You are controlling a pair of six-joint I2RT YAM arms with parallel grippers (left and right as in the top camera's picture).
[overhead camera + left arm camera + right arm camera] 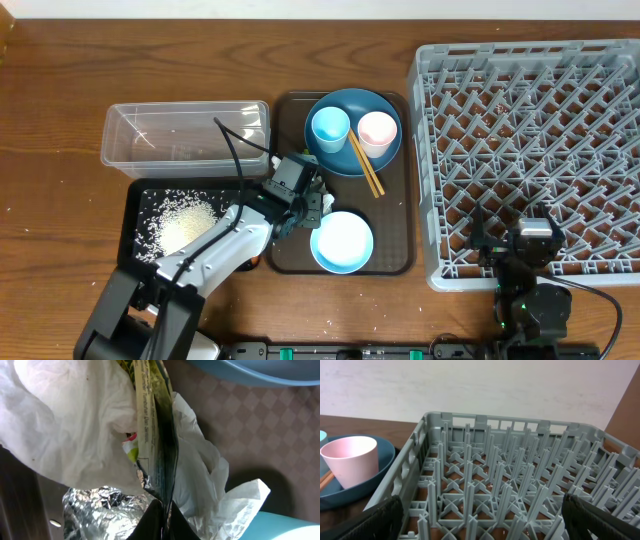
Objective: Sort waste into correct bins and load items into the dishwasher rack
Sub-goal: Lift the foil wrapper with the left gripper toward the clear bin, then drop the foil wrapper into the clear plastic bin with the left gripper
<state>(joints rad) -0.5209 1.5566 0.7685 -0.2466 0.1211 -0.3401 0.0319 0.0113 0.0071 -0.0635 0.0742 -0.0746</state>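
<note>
Left wrist: left gripper [165, 521] nearest lens, clamped on edge of green-and-yellow wrapper [156, 435]. Crumpled white tissue [60, 420] bunched against it, above brown serving tray [250, 425]. Light blue bowl [282, 529] near right.

Overhead: left arm reaching in from near left, wrist tipped down between bowl and dark blue dish [350, 110]. Step judged: waste pickup, grip made. Next: lift, carry left to clear tub [185, 140] or black tray [132, 230]; which one, cannot tell.

Right wrist: right gripper [481, 505] wide open, empty, over near edge of dishwasher rack [485, 460].
</note>
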